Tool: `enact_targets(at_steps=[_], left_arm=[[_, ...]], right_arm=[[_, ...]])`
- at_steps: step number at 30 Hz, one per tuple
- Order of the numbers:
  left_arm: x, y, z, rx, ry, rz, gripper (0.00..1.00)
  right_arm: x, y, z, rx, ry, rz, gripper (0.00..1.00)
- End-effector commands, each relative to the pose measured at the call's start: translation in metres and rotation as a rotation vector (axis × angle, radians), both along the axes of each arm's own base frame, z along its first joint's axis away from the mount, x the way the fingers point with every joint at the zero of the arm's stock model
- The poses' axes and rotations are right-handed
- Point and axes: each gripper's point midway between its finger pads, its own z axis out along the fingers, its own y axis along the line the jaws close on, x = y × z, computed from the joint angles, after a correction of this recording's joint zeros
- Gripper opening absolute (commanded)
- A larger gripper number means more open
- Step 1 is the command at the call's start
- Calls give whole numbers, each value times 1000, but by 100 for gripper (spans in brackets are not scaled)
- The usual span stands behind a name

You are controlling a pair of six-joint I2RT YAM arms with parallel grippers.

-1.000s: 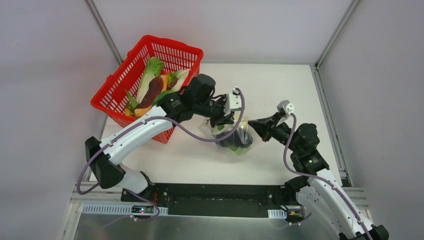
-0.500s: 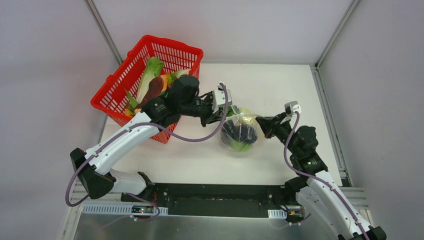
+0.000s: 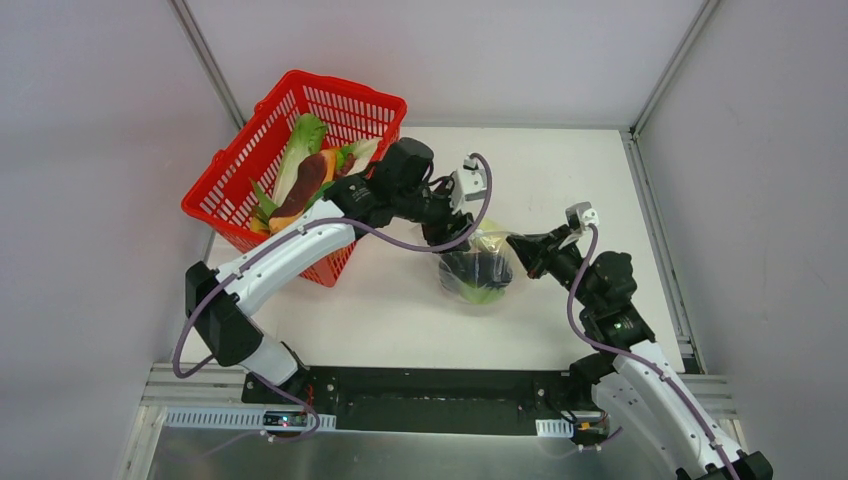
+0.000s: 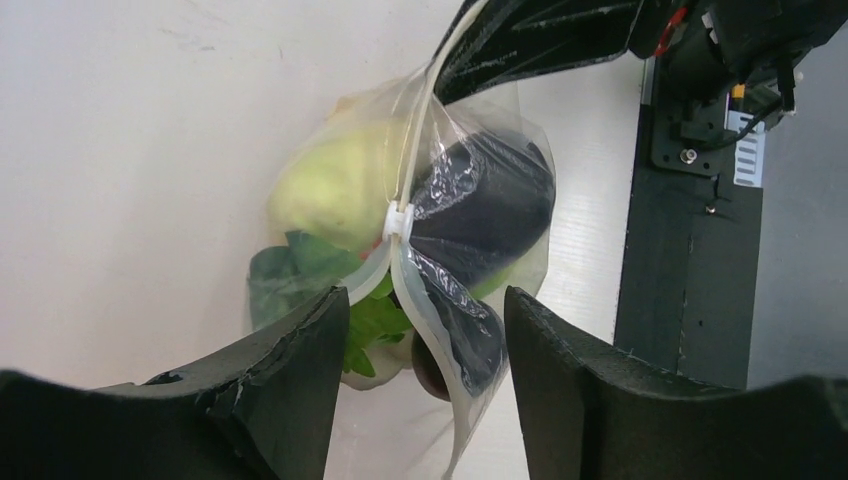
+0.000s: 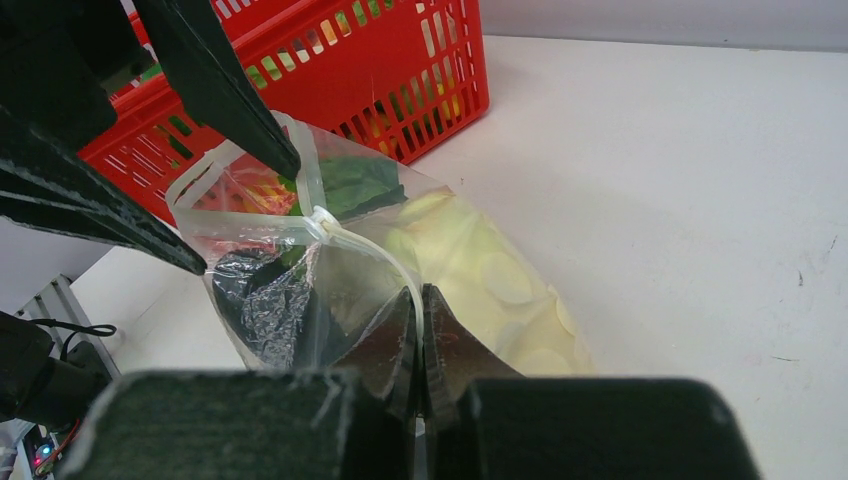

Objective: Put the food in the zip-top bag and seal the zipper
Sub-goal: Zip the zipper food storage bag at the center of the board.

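The clear zip-top bag (image 3: 478, 272) hangs between my two grippers above the table. Inside it lie a dark purple eggplant (image 4: 490, 200), a pale round piece (image 4: 330, 185) and green leaves (image 4: 300, 265). My right gripper (image 5: 418, 295) is shut on the zipper (image 5: 375, 255) at the bag's right end. A small white slider (image 4: 398, 220) sits midway on the strip. From the slider towards my left gripper (image 4: 425, 310) the two strips stand apart. That gripper is open, its jaws on either side of the loose edge without touching it. More food (image 3: 305, 170) lies in the red basket.
The red mesh basket (image 3: 300, 100) stands at the back left, close behind the left arm. A black base plate (image 3: 440, 400) runs along the table's near edge. Grey walls close in the table at the back and on both sides.
The left gripper pulled left while shut, then came back towards the bag and opened, letting go of the bag's edge. The right gripper kept its hold, and the bag shifted a little right.
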Motion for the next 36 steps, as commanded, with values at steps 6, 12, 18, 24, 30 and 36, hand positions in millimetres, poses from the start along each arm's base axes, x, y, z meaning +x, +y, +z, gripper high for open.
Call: enact_targets(at_steps=[6, 12, 18, 24, 30, 36], left_arm=[[-2, 17, -21, 24, -2, 60, 68], [14, 9, -36, -8, -48, 101, 74], [22, -11, -25, -149, -76, 108, 79], [17, -18, -43, -92, 31, 76, 75], [-2, -9, -67, -32, 110, 36, 62], [-1, 0, -45, -38, 71, 72, 58]], right_arm=[[-1, 2, 23, 36, -76, 14, 0], [-4, 5, 27, 47, -82, 37, 0], [-5, 5, 25, 58, -74, 38, 0], [-5, 4, 28, 66, -84, 28, 0], [-2, 2, 27, 62, -80, 10, 0], [0, 1, 27, 61, -81, 1, 0]])
